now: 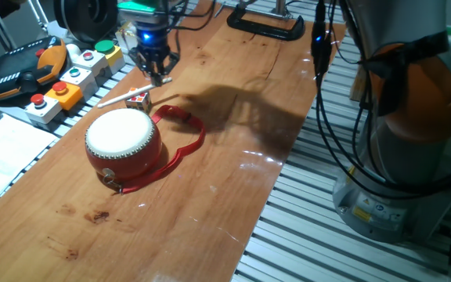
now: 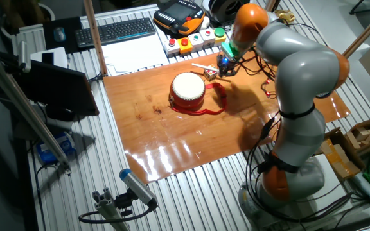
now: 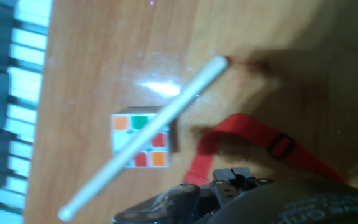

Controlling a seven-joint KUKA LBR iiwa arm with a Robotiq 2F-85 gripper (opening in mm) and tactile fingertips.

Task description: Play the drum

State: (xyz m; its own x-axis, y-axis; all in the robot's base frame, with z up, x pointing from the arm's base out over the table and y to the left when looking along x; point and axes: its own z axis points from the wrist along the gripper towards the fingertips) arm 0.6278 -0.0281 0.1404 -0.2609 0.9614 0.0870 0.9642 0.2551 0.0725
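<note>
Silver-grey rounded arm [image 2: 300, 77] with orange joint bands, black cables, dark pincer [image 1: 156, 72] under blue light.

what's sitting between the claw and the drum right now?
In one fixed view, the small multicoloured cube with a white stick lying across it sits between the claw and the drum.

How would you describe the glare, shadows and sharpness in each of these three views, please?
One fixed view: the arm's broad dark shadow falls across the wooden table beside the drum. The other fixed view: white glare streaks the table's near edge; the picture is sharp. Hand view: soft and blurred, a bright glare spot above the multicoloured cube, the white stick fuzzy-edged.
</note>
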